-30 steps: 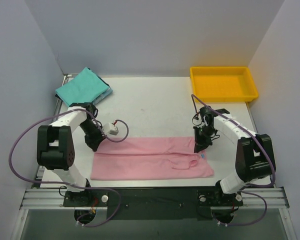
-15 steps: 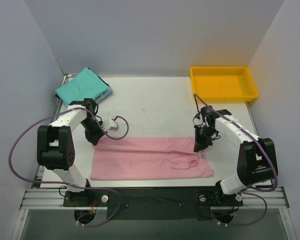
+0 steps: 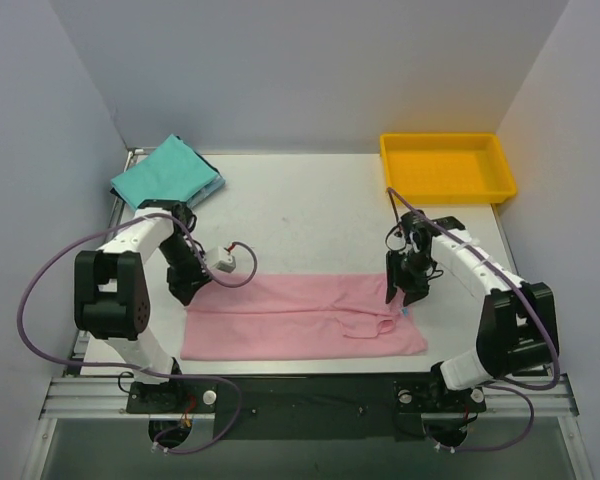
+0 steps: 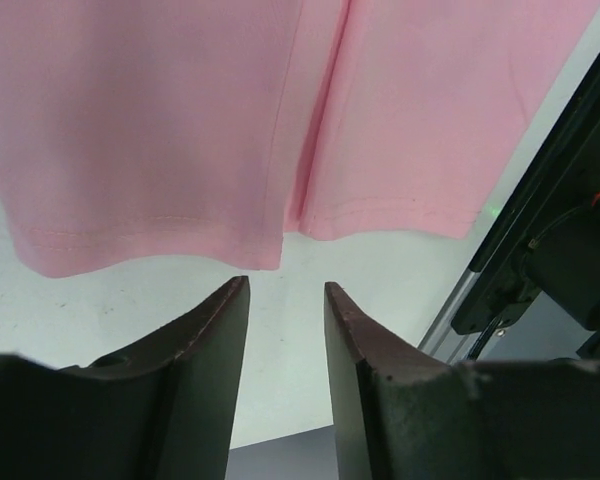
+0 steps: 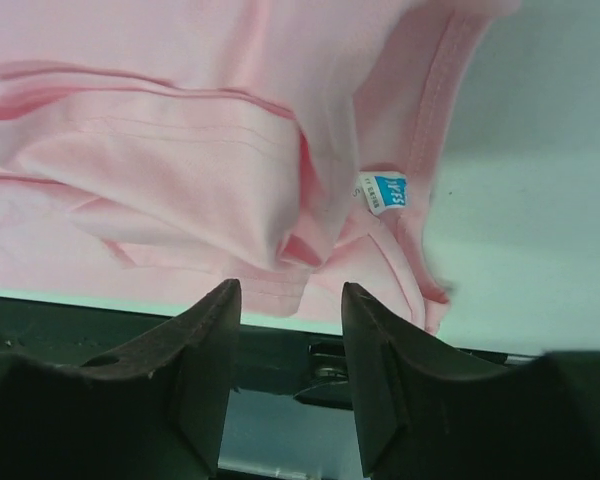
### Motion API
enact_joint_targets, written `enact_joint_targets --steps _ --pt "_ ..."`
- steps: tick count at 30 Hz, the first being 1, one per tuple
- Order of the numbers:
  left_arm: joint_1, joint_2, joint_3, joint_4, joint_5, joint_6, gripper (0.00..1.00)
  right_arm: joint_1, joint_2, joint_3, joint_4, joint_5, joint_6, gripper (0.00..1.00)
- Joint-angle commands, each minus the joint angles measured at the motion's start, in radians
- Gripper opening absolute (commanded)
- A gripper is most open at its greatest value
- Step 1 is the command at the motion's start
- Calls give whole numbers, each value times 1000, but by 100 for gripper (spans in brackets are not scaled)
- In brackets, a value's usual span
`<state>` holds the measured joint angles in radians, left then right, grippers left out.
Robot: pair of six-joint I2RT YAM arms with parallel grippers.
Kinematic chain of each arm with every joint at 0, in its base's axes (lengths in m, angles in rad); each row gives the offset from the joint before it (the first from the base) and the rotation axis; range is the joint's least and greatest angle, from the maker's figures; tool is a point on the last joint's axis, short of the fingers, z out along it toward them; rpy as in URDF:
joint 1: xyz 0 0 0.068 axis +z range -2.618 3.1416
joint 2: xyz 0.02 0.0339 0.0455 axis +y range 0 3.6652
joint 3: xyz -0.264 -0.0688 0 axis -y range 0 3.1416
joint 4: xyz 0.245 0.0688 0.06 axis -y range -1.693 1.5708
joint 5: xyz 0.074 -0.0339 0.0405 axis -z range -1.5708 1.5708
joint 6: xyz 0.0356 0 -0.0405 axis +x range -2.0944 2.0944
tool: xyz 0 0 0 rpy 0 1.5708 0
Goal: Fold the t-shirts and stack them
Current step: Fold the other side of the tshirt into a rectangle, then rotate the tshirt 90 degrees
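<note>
A light pink t-shirt (image 3: 300,318) lies flat on the white table (image 3: 310,215). It is folded lengthwise into a long band, with its stitched hem at the left end and its collar at the right end. The cloth looks thin, soft and light. It would probably sag and wrinkle if lifted by the middle, so the doubled edges and end corners look like the best places to pinch.

The left gripper (image 4: 285,290) is just off the pink shirt's hem, at its back left corner. Its jaws are a narrow gap apart with nothing between them. The right gripper (image 5: 290,290) hovers over the pink shirt's collar end, near a small blue size label (image 5: 382,190). Its jaws are a little wider apart and also empty.

Behind the pink shirt's left end, well apart, a folded teal-green t-shirt (image 3: 165,170) rests on a blue one (image 3: 218,184) that shows only an edge. Behind the right end, well apart, sits a yellow plastic tray (image 3: 450,139).
</note>
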<state>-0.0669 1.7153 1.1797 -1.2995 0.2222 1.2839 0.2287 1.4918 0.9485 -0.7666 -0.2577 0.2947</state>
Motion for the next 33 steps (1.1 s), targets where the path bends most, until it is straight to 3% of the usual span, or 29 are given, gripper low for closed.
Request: enact_joint_targets --steps 1,3,6,7,15,22,27,33 --pt "-8 -14 124 -13 127 -158 35 81 -94 142 -40 90 3 38" --pt "-7 15 149 76 155 -274 26 122 -76 156 -5 86 15 27" --pt "-4 38 146 222 117 -398 24 135 -13 136 1 77 63 1" --pt "-5 38 130 253 99 -409 24 135 -2 125 16 77 79 0" --pt "-4 87 22 391 -78 -408 24 38 191 64 174 117 136 0" --pt "1 70 -123 430 -96 -393 24 -75 355 127 245 92 109 0" --pt "6 -35 -135 346 20 -393 26 -75 537 459 126 81 28 0" --pt "10 -125 -28 56 184 -310 31 -71 718 829 -20 37 -20 0"
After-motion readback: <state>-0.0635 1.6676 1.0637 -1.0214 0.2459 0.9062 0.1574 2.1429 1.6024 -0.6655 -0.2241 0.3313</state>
